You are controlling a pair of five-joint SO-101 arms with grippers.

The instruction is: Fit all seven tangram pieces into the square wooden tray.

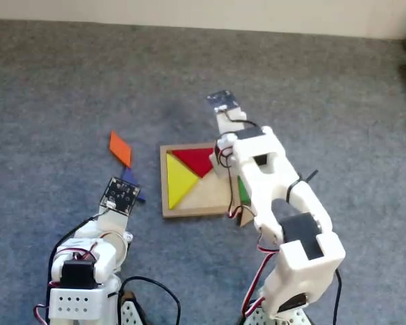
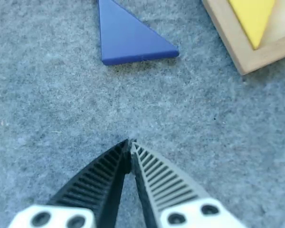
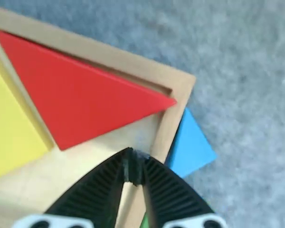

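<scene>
The square wooden tray (image 1: 193,210) lies on the grey counter (image 1: 68,81) holding 2 pieces: the red triangle (image 1: 195,161), long edge along the far rim, apex toward the centre, and the yellow triangle (image 1: 178,181), long edge along the left rim, apex pointing right. The orange parallelogram (image 1: 120,148) slants left of the tray. The left gripper (image 2: 131,145) is clenched, empty, over bare counter short of the dark blue triangle (image 2: 128,38). The right gripper (image 3: 132,164), also clenched, hangs over the tray's rim beside a light blue piece (image 3: 190,147)
</scene>
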